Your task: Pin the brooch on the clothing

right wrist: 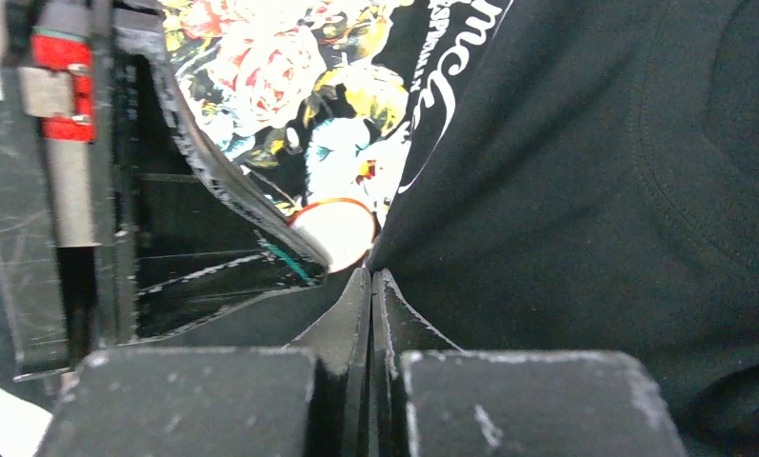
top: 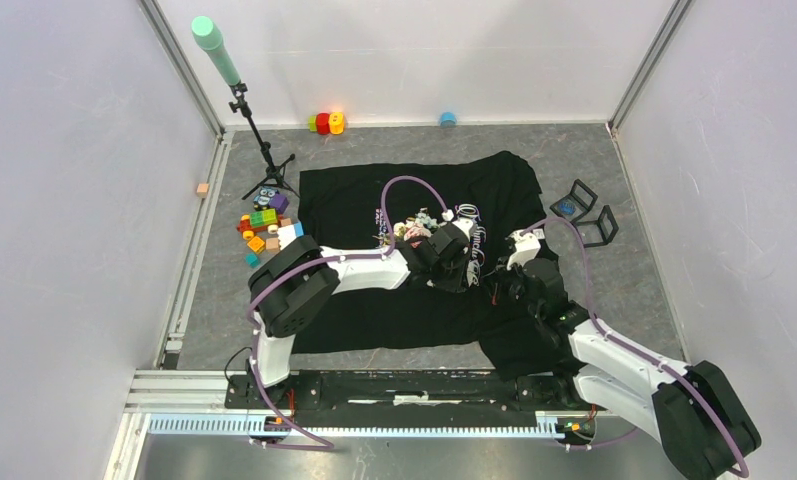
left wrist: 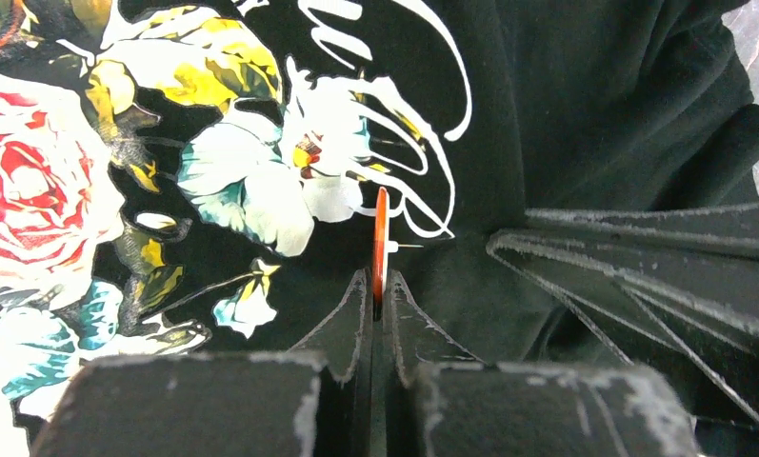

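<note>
Brooch (left wrist: 380, 238) clamped edge-on between the closed fingers of the left gripper (left wrist: 379, 288): in the left wrist view it reads as a thin orange sliver whose long axis runs straight out from the fingertips, its flat faces turned to either side, with a fine metal pin jutting sideways to the right of the view. Seen from the right wrist, the same brooch (right wrist: 337, 231) shows a round, pale, glossy face ringed in orange, tucked against a matte black left finger. It hovers just over the chest of the black T-shirt (left wrist: 556, 105), beside the white script lettering and the printed white and pink roses; whether the pin touches the cloth cannot be told. The soft knit is rumpled into folds near the neckline. The right gripper (right wrist: 370, 276) is closed tight, its rough-edged black fingertips pressed at the fabric just beside the brooch; whether a fold is caught between them cannot be told. From above, the shirt (top: 354, 200) lies spread across the grey speckled table (top: 634, 290), both white arms reaching in over it. Bright toy blocks (top: 264, 225) cluster off its left edge beside a black tripod (top: 267, 165), and two black wire frames (top: 586, 212) sit off its right.
</note>
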Controlling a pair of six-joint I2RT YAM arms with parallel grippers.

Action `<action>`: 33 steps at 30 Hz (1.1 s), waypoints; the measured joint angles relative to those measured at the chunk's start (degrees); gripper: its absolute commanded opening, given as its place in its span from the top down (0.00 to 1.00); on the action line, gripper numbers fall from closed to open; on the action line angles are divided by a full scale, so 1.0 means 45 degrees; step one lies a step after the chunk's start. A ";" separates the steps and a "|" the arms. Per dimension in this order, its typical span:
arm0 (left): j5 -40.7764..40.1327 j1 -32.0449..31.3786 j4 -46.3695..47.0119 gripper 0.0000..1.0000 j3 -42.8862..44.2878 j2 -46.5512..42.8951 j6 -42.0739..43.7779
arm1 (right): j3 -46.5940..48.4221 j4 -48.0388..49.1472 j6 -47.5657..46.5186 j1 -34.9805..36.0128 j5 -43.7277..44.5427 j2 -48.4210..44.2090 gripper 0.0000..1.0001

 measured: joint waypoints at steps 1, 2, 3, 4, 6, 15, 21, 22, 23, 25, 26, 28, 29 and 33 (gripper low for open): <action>-0.0005 0.0000 -0.0005 0.98 0.0024 0.0039 0.0000 | -0.0005 0.0053 0.0005 0.0000 -0.0092 0.0015 1.00; -0.0005 0.0000 -0.0005 0.98 0.0053 0.0087 0.0000 | -0.0029 0.0165 0.0005 0.0000 -0.0243 0.0034 1.00; 0.0000 0.0000 -0.0005 0.98 0.0068 0.0121 0.0010 | -0.0044 0.0272 0.0005 0.0000 -0.0369 0.0063 1.00; 0.0005 0.0000 -0.0005 0.98 0.0073 0.0141 0.0029 | -0.0049 0.0355 0.0010 0.0000 -0.0495 0.0092 1.00; 0.0005 0.0000 -0.0005 0.98 0.0097 0.0146 0.0097 | -0.0087 0.0525 0.0010 0.0000 -0.0699 0.0165 1.00; 0.0058 0.0000 0.0049 0.98 0.0165 0.0238 0.0185 | -0.0097 0.0918 0.0000 0.0000 -0.1389 0.1039 1.00; 0.0107 -0.0034 0.0078 0.98 0.0199 0.0287 0.0189 | -0.0097 0.1035 -0.0005 0.0000 -0.1608 0.1345 1.00; 0.0112 -0.0044 0.0078 0.98 0.0199 0.0291 0.0189 | -0.0097 0.1030 -0.0005 0.0000 -0.1632 0.1345 1.00; 0.0117 -0.0049 0.0073 0.98 0.0219 0.0301 0.0189 | -0.0097 0.1035 -0.0005 0.0000 -0.1651 0.1345 1.00; 0.0121 -0.0063 0.0073 0.98 0.0257 0.0325 0.0189 | -0.0097 0.1049 -0.0015 0.0000 -0.1676 0.1345 1.00; 0.0121 -0.0073 0.0073 0.98 0.0272 0.0330 0.0194 | -0.0097 0.1049 -0.0015 0.0000 -0.1676 0.1345 1.00; 0.0126 -0.0092 0.0073 0.98 0.0272 0.0330 0.0194 | -0.0097 0.1049 -0.0019 0.0000 -0.1671 0.1350 1.00; 0.0121 -0.0102 0.0073 0.98 0.0272 0.0330 0.0194 | -0.0097 0.1059 -0.0024 0.0000 -0.1666 0.1375 1.00; 0.0151 -0.0121 0.0160 0.98 0.0248 0.0330 0.0189 | -0.0097 0.1127 -0.0034 0.0000 -0.1627 0.1749 1.00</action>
